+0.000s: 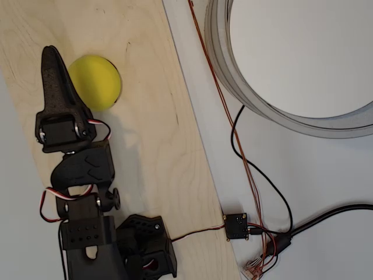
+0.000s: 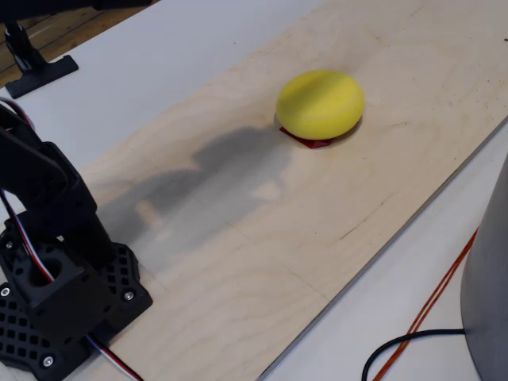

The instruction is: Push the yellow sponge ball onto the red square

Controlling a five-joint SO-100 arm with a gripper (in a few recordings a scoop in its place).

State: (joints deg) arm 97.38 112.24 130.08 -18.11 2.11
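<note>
The yellow sponge ball [image 1: 96, 81] [image 2: 320, 103] rests on the pale wooden board [image 1: 151, 146] [image 2: 262, 238]. In the fixed view it lies on top of the red square [image 2: 306, 140], of which only a thin red sliver shows under the ball's near-left edge. Seen from overhead, my black gripper [image 1: 50, 55] hangs just left of the ball with its side close against it. The fingers are together in a single point, shut on nothing. The arm's base [image 2: 55, 294] stands at the board's near-left end.
A large grey ring-shaped tub [image 1: 233, 76] stands off the board to the right in the overhead view. Black and orange cables [image 1: 245, 163] run to a small circuit board [image 1: 236, 226]. A black stand foot [image 2: 36, 67] sits at the fixed view's far left.
</note>
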